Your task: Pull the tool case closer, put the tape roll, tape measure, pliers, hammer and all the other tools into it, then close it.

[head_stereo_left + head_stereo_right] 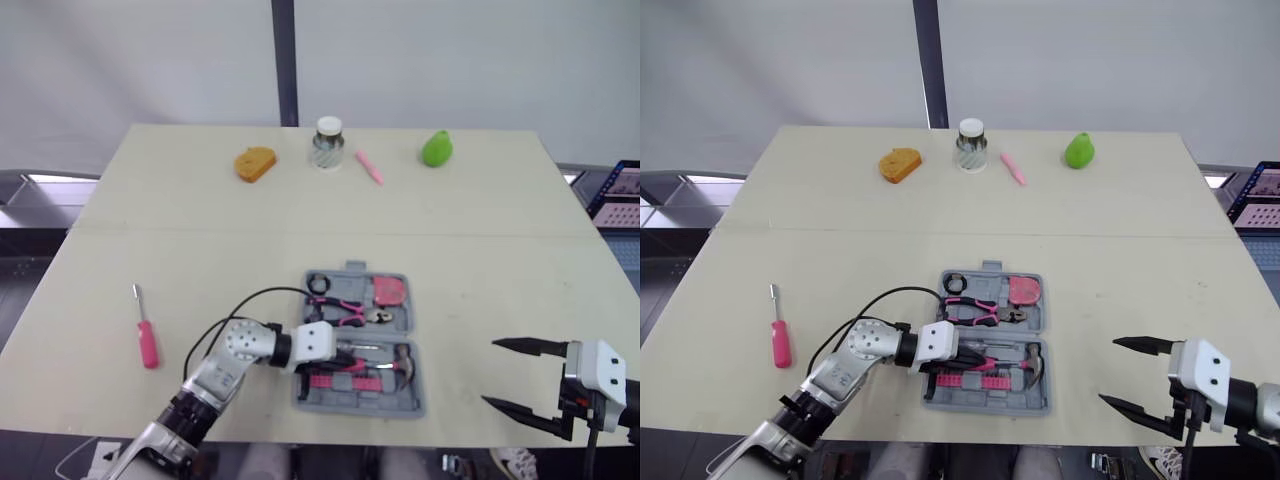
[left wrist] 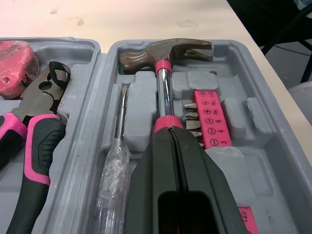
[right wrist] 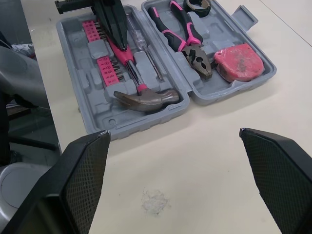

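Left gripper point(image 2: 170, 130) closed flat over hammer point(image 2: 163, 51), right gripper point(image 1: 490, 373) wide open, empty; I'd say an unseated hammer jams the case point(image 1: 415, 405) lid, screwdriver point(image 1: 148, 345) not in yet.

Hammer point(image 3: 146, 100), pliers point(image 3: 187, 36) in case point(image 3: 97, 126); screwdriver point(image 1: 146, 335) lies left.

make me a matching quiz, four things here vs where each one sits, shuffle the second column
1 hammer
2 pliers
3 pink screwdriver
4 jar

A far edge of the table
B bare table, left of the case
C half of the case nearer the robot
D farther half of the case

Pairs: 1-C, 2-D, 3-B, 4-A
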Robot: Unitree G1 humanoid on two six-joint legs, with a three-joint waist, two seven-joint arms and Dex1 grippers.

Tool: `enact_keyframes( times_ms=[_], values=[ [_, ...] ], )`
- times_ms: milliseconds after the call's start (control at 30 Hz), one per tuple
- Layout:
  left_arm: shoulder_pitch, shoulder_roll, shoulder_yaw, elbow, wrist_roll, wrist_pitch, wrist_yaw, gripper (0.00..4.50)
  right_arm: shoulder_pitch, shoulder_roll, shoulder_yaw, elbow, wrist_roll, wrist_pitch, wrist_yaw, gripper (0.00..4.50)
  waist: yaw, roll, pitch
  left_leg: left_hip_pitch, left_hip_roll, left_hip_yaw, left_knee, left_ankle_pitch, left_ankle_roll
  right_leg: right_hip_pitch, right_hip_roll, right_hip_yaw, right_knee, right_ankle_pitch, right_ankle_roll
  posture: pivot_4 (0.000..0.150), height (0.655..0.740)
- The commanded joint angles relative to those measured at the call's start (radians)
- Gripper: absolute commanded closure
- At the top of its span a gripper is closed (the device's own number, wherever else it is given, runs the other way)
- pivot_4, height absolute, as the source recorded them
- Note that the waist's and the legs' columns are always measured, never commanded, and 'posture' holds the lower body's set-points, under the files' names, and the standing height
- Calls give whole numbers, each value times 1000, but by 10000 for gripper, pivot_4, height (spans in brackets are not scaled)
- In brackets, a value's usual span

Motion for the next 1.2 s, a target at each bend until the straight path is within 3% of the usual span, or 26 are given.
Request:
enact_keyframes(
  times_ms=[33, 800, 933, 1200],
  values=[
    [39, 17, -84, 84, 94, 47, -4, 44757, 4, -7, -38, -26, 6, 0, -8, 0, 0, 1, -1, 0, 0, 0, 0, 0, 0, 0, 0, 0, 0, 0, 0, 1500, 6950],
    [52, -4, -110, 170, 96, 52, 27, 44757, -3, -13, -45, -32, 6, 18, -14, 0, 0, 10, -12, 6, 1, -4, 0, -7, 2, 13, -4, 5, -14, 0, 1, 1500, 6950],
    [62, -9, -56, 118, 41, 58, 32, 44757, -21, -16, -36, -30, 7, 24, -18, 0, 0, 11, -12, 5, 1, -4, 0, -8, 2, 13, -5, 5, -15, 1, 1, 1500, 6950],
    [103, 12, 151, -196, -205, 164, 24, 44757, -73, -14, -1, -15, 2, 32, -25, 0, -18, 8, 0, 3, 4, -4, -2, -7, -2, 9, -1, 5, -15, 1, 1, 1500, 6950]
  ],
)
